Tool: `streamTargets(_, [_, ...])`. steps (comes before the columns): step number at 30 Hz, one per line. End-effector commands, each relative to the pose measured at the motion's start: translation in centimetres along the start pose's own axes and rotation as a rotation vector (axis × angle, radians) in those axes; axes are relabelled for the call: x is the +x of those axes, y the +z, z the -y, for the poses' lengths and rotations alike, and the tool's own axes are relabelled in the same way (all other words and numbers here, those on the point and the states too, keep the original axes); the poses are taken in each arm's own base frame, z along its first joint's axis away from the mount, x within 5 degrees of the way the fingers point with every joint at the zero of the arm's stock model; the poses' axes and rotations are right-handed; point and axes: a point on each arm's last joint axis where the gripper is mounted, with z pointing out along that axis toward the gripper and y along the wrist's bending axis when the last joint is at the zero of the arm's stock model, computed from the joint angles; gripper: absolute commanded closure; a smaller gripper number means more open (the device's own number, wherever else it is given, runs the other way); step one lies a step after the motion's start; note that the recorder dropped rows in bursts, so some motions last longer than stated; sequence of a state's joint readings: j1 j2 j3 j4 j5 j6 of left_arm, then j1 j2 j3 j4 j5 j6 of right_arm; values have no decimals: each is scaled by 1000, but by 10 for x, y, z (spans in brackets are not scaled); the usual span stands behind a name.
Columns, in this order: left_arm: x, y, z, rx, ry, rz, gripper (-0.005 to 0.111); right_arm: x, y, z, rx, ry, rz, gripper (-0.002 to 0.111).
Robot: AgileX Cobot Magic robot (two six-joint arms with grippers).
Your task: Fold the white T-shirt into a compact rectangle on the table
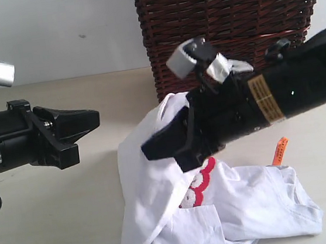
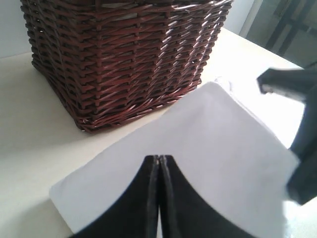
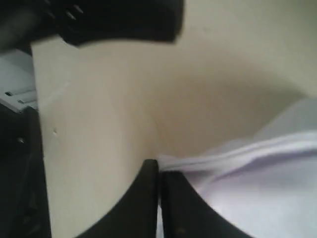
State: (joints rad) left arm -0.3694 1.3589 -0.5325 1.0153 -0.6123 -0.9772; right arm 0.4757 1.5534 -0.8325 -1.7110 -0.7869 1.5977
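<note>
- Right tool (image 1: 157, 151), jaws pressed together, pinches a hem of the white T-shirt (image 1: 261, 205), holding it raised before the wicker basket (image 1: 228, 26).
- Left tool (image 1: 92, 119), closed and empty, hovers apart from the basket.
- Folding looks barely begun: the shirt lies crumpled, with no rectangle yet.
- Pale bench (image 1: 57, 228) under the basket, plain wall (image 1: 53, 34) behind.

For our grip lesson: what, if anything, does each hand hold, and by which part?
The right hand pinches the white T-shirt by a hemmed edge; the left hand is shut on nothing.
</note>
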Motion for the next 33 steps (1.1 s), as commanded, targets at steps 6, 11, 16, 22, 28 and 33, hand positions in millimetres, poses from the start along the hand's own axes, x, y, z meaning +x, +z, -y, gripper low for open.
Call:
streamTargets(6, [-20, -24, 15, 8, 25, 93, 107, -105, -99, -86, -31, -202, 356, 108])
streamTargets(11, [-35, -53, 28, -29, 55, 177, 107, -149, -149, -120, 26, -199, 565, 108])
streamTargets(16, [-45, -70, 37, -32, 67, 237, 107, -169, -167, -126, 84, -176, 671, 108])
streamTargets(22, [-51, -89, 42, -89, 70, 283, 107, -174, -166, -113, 151, -94, 715, 108])
streamTargets(28, [-58, -110, 49, -126, 70, 361, 107, -166, -108, -74, 9, 35, 521, 108])
streamTargets(33, [-59, -118, 51, -152, 67, 379, 107, -154, -48, -37, -28, 159, 403, 108])
